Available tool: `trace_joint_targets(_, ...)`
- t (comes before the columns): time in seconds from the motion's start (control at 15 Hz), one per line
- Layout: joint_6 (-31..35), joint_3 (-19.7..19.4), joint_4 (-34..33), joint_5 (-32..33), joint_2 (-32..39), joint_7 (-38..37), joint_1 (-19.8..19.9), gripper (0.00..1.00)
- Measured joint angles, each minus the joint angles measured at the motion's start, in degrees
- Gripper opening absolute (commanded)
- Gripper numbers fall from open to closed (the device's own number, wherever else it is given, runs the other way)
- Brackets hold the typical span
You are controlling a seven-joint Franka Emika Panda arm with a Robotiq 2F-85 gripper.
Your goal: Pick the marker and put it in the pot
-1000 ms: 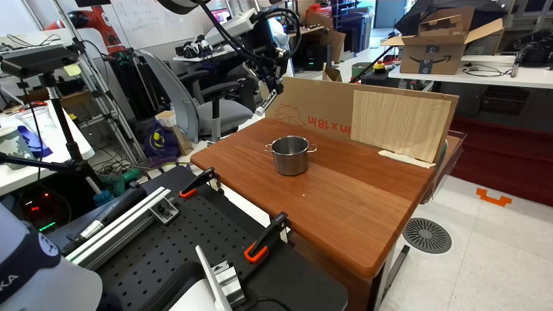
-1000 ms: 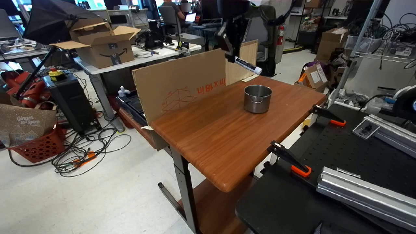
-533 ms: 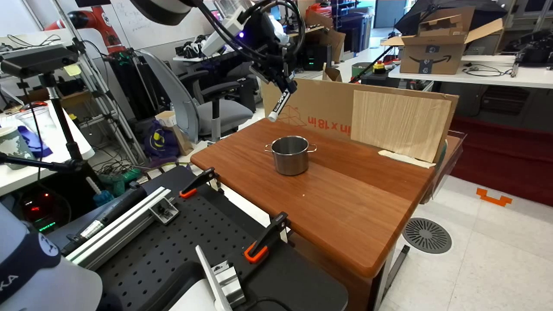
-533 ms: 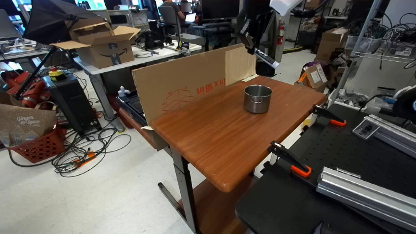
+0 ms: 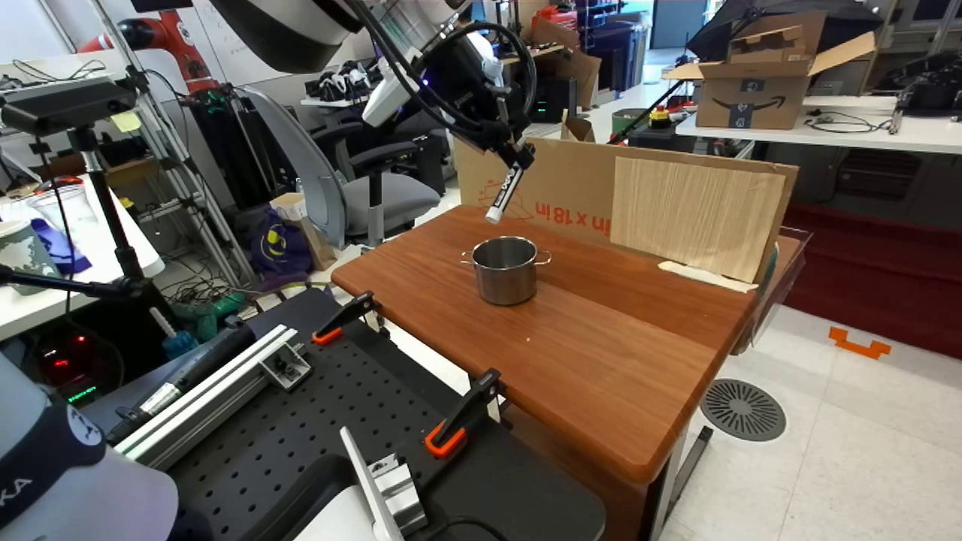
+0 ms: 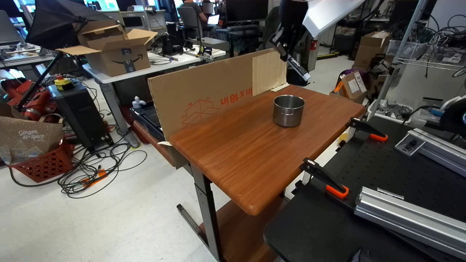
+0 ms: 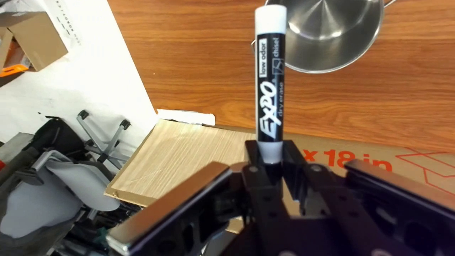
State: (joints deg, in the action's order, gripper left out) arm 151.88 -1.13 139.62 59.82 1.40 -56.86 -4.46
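The marker is a black and white pen-shaped stick with EXPO lettering. My gripper [image 7: 271, 151] is shut on one end of the marker [image 7: 271, 85], and the other, white end points away from the fingers. In both exterior views the gripper [image 5: 520, 158] [image 6: 285, 57] holds the marker [image 5: 505, 195] [image 6: 298, 68] in the air, tilted downward, above and a little behind the pot. The pot [image 5: 507, 284] is small, steel, with two wire handles, and stands upright on the brown table. It also shows in an exterior view [image 6: 287, 117] and, cut off at the top, in the wrist view [image 7: 328, 58].
A cardboard sheet [image 5: 571, 180] stands upright along the table's [image 5: 601, 361] far edge, with a pale wood-grain panel [image 5: 695, 214] on it. Black clamps with orange pads [image 5: 466, 413] sit at the near edge, beside a black perforated board [image 5: 361, 406].
My gripper has moved with the marker toward the pot, rightward in both exterior views. The marker now tilts more steeply downward. The pot has not moved.
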Motion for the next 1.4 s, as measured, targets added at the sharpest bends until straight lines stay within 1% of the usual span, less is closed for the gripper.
trace_joint_targets(0.27,1.7,-0.6,0.0,7.2,1.1,-10.2,0.0,0.05)
trace_joint_targets(0.47,2.9,-1.0,-0.3,11.6,2.7,-16.5,0.0,0.05)
trace_joint_targets(0.87,4.6,-2.0,-1.9,18.0,7.0,-25.5,0.0,0.05)
trace_joint_targets(1.4,6.0,-2.0,-5.0,28.1,11.0,-38.3,-0.2,0.05)
